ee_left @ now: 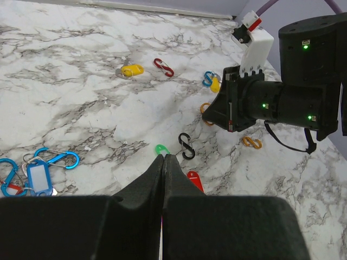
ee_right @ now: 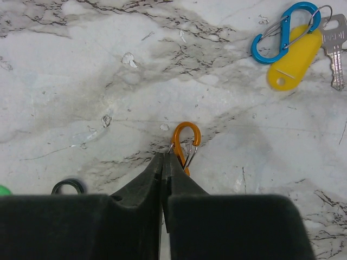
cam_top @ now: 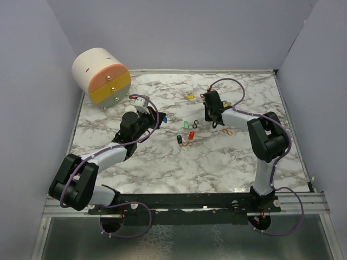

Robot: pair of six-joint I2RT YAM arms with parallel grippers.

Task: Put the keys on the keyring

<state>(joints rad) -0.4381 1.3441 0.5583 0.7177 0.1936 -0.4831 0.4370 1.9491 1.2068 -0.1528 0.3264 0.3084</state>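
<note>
My right gripper [ee_right: 164, 157] [cam_top: 209, 119] points down at the marble table, shut on nothing, its tips over the low end of an orange clip [ee_right: 186, 140], whose upper loop sticks out just past the fingertips. My left gripper [ee_left: 164, 156] [cam_top: 157, 118] is shut and holds nothing. Right beyond its tips lies a green key tag [ee_left: 160, 148], with a red key tag [ee_left: 195, 180] and a black S-clip [ee_left: 186, 145] to the right of it. A blue key tag [ee_left: 37, 176] sits among blue clips [ee_left: 57, 158] at the left. One yellow key tag [ee_left: 132, 70] lies farther off. Another yellow tag [ee_right: 295, 59] hangs on a blue clip [ee_right: 284, 32].
A round white drawer unit [cam_top: 102, 76] with orange and yellow fronts stands at the back left. A second orange clip [ee_left: 251, 142], a red clip [ee_left: 164, 67] and a metal key [ee_right: 336, 49] lie on the table [cam_top: 162, 162]. Grey walls close in three sides.
</note>
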